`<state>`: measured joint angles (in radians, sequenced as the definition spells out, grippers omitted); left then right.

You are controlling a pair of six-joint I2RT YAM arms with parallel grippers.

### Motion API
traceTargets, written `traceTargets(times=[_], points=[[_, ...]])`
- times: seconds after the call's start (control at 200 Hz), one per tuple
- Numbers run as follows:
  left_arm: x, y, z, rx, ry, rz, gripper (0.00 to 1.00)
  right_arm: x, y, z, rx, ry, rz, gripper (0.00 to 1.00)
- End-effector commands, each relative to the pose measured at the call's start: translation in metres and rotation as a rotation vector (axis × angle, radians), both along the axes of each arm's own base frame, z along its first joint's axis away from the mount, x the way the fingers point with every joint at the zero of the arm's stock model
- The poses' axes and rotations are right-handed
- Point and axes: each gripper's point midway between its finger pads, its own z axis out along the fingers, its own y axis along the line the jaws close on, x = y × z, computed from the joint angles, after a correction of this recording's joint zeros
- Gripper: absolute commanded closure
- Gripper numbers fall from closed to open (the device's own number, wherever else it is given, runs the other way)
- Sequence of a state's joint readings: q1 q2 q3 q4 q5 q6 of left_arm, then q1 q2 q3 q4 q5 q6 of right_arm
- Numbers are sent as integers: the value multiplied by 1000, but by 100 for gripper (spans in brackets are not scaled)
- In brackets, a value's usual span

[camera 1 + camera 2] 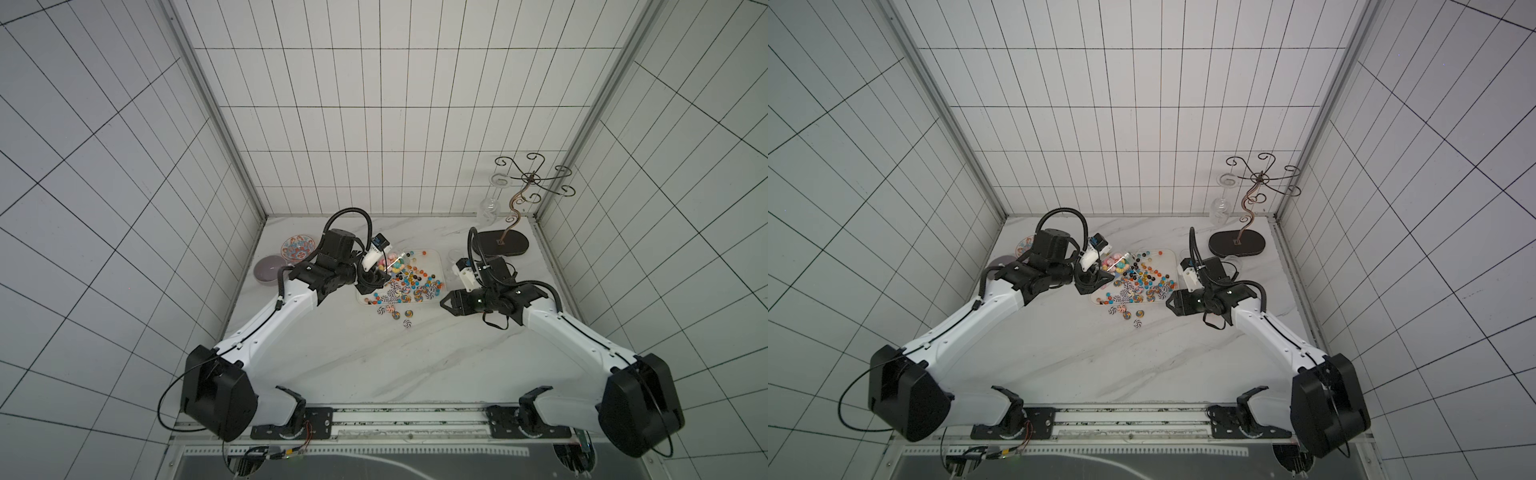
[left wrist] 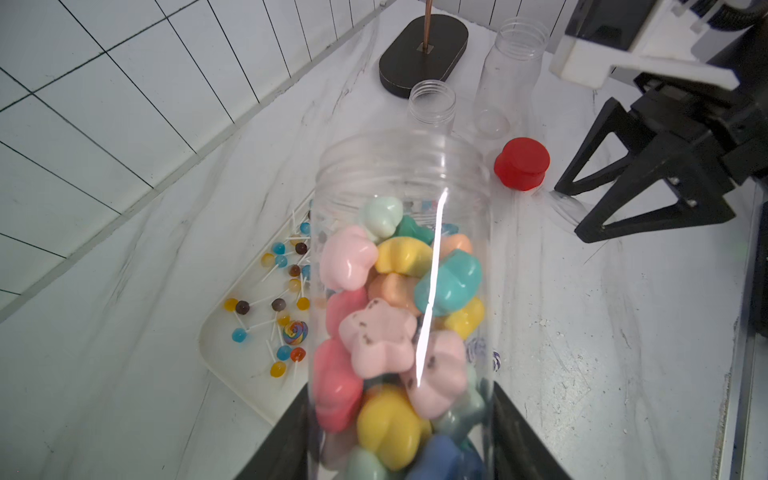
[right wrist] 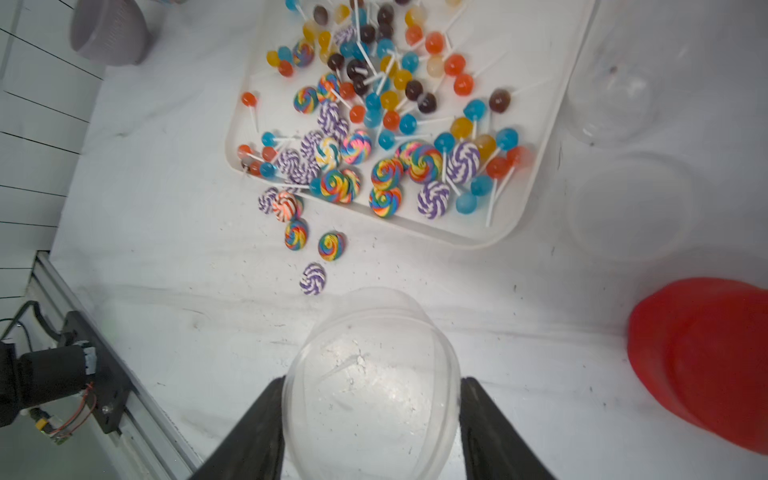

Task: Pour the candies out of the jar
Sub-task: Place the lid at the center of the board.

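The left gripper [image 2: 401,415] clamps the tilted jar [image 2: 403,174] over one end of the white tray [image 3: 478,239], with pastel candies [image 2: 378,336] inside. Lollipops [image 3: 432,102] and swirl discs [image 3: 424,162] litter the tray, and a few discs lie on the marble table [image 3: 166,291]. The right gripper [image 3: 372,399] pinches a clear lid [image 3: 370,332] near a red lid [image 2: 521,164].
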<state>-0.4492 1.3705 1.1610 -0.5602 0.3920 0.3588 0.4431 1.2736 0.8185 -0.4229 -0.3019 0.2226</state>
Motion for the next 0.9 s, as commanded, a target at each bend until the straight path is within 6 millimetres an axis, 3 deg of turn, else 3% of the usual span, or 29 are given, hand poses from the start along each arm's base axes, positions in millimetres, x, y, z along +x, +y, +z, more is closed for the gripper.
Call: traceTargets(times=[0.0,0.195,0.545,0.895], points=[[13,1,20,5,-67,33,67,-14,-15,-37,-109,45,-65,58],[19,6,5,72,-21,72,67,-25,-19,-62,-177,63,-81,54],[25,8,-29,162,94,101,68,-31,-25,-84,-222,93,-88,50],[27,-1,-51,254,179,82,68,-20,-22,-65,-210,40,-96,48]])
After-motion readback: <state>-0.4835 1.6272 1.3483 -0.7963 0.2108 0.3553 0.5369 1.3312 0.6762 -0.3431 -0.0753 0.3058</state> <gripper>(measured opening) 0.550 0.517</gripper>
